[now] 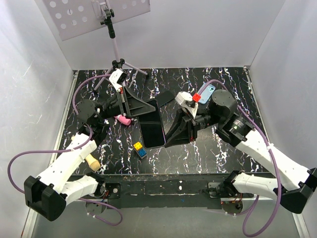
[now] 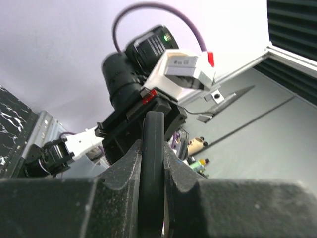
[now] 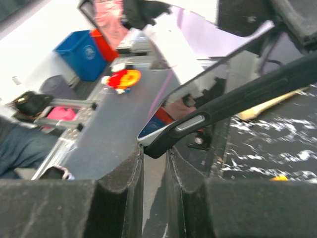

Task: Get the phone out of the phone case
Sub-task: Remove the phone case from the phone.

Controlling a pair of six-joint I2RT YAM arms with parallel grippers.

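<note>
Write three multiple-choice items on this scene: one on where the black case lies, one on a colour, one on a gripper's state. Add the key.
1. Where is the phone case?
A. at the back right of the table
B. around the phone
C. at the front left of the table

2. The two small blocks by the phone's near end are:
A. red and green
B. yellow and blue
C. both white

3. The left gripper is:
A. open above the table
B. shut on a small block
C. shut on the phone

Key: 1 B, the right wrist view shows its black rim along the phone's edge. 2 B, there is one of each colour. 3 C, the left wrist view shows the phone's edge clamped between its fingers.
</note>
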